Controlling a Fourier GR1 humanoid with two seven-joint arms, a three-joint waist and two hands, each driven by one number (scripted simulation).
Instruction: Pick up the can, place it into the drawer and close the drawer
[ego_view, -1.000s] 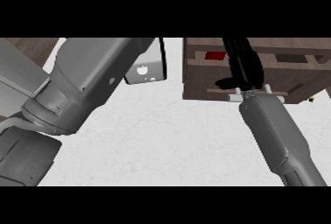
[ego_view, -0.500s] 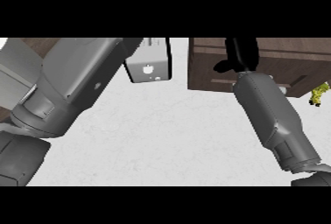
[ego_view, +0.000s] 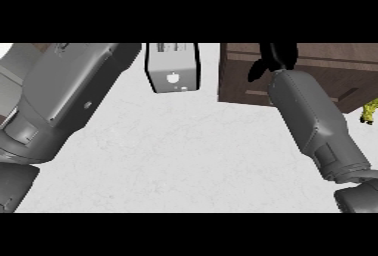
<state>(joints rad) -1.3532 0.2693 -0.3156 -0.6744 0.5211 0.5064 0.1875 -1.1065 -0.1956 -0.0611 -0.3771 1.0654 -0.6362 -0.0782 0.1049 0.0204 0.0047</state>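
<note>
Change: the drawer (ego_view: 332, 65) at 1 o'clock is now showing only plain brown wood, where a second ago its reddish inside was lying open under the hand; it is looking pushed in, or very nearly so
Meaning for the task: judging by this, the closing step is finishing; what is remaining is probably only a check that the front is sitting flush, and then drawing the arm back
Can: it is not showing anywhere in the head view; it is most likely lying inside the drawer, though the wood is hiding that
Right hand (ego_view: 275, 56): it is lying against the drawer's brown face at 1 o'clock, fingers running straight up to the view's top edge, thumb (ego_view: 255, 73) splaying out toward 7 o'clock; it is released and grasping nothing, only touching the wood
Right forearm (ego_view: 317, 125): it is slanting from 4 o'clock up to the hand, crossing the drawer's lower edge
Left forearm (ego_view: 66, 100): it is filling the 9 to 11 o'clock side; its hand is lying beyond the view
Other things: a white box (ego_view: 173, 67) with a small apple mark is standing at 12 o'clock, just beside the drawer; a yellow object (ego_view: 369, 110) is peeking in at 3 o'clock, too cropped to name
Counter (ego_view: 170, 160): its pale top is spreading between the two arms
</note>
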